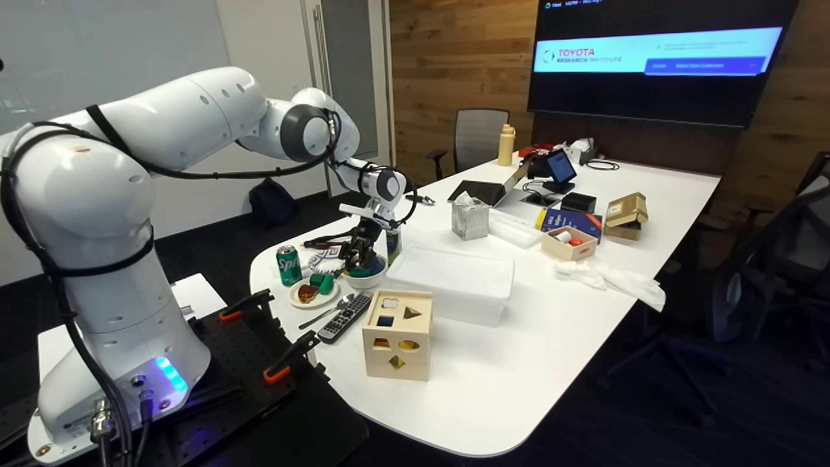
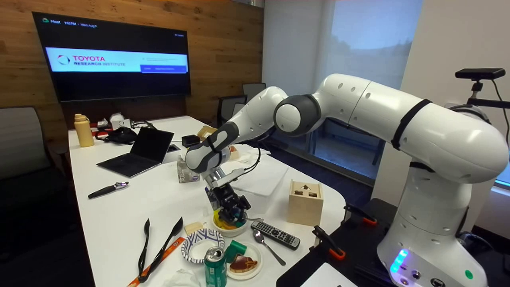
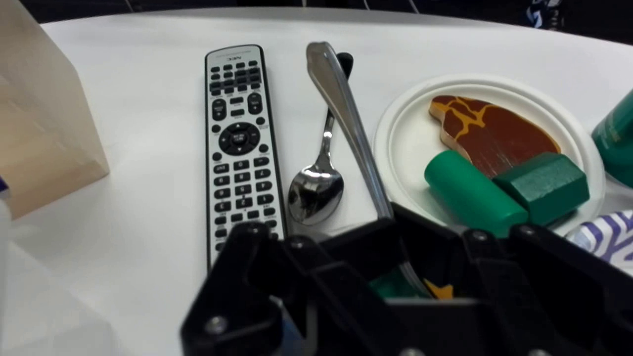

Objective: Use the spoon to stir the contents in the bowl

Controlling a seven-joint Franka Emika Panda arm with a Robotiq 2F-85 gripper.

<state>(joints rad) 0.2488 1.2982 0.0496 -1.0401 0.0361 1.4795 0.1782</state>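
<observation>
One remote (image 2: pixel 275 235), seemingly beside bowl (image 2: pixel 231 232)

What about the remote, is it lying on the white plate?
No, the wrist view shows the remote on the table, apart from the plate.

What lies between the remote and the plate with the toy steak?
In the wrist view, a spoon lies between them; a gripped metal handle slants across that gap too.

"What's hidden near the rounded end of the table (image 1: pixel 493 395)?"

"Part of what's in the bowl (image 2: pixel 229 232), behind the gripper (image 2: pixel 238 218); also the lower end of the handle (image 3: pixel 350 123) (spoon or fork, can't tell)."

"And the can (image 3: pixel 617 139)?"

"Cut off in the wrist view."
</observation>
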